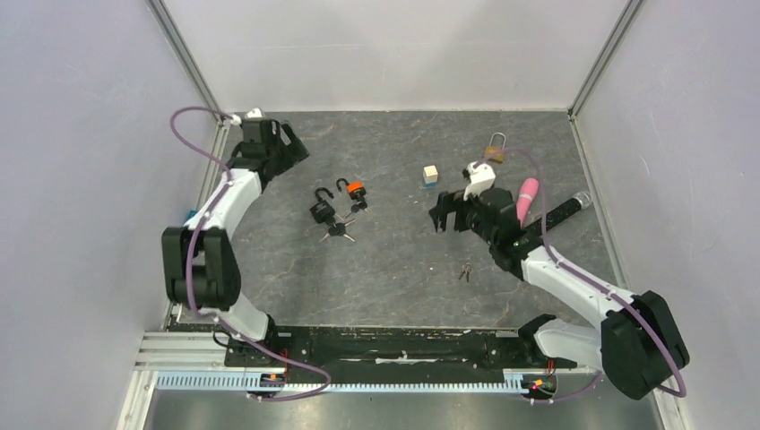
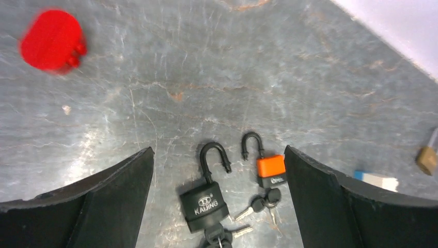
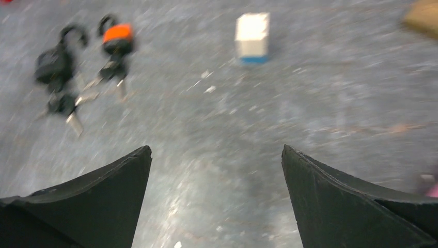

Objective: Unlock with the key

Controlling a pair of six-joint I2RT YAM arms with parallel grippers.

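Black padlock (image 2: 202, 204) & orange padlock (image 2: 270, 170) lie side by side on bench (image 1: 403, 269), shackles open, keys (image 2: 256, 205) at their bases. L jaws & R jaws wide open, holding nothing.

My right wrist view is smeared: the black padlock (image 3: 51, 64), orange padlock (image 3: 118, 36) and keys (image 3: 75, 123) are only blobs. On the left wrist view the bottom edge cuts off the black padlock's keys, the right edge clips a brass padlock (image 2: 426, 159), and a red object (image 2: 50, 40) is blurred. From above, I can identify the small dark item (image 1: 465, 270) on the desk (image 1: 394, 278) as a pair of keys.
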